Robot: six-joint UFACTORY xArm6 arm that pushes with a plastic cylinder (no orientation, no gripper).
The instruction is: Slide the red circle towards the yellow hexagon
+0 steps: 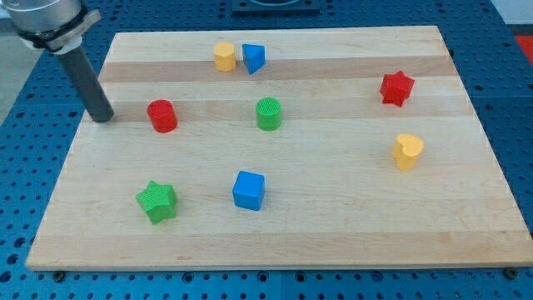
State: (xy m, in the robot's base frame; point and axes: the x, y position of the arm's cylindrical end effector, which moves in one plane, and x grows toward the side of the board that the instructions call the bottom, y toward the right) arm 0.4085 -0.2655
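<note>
Your tip [102,117], a bare rod with no pincer, sits left of the red circle [162,116], poised to push it toward the far yellow hexagon [223,57].

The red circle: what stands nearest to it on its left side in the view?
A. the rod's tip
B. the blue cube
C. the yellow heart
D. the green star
A: my tip stands just left of the red circle, apart from it.
</note>
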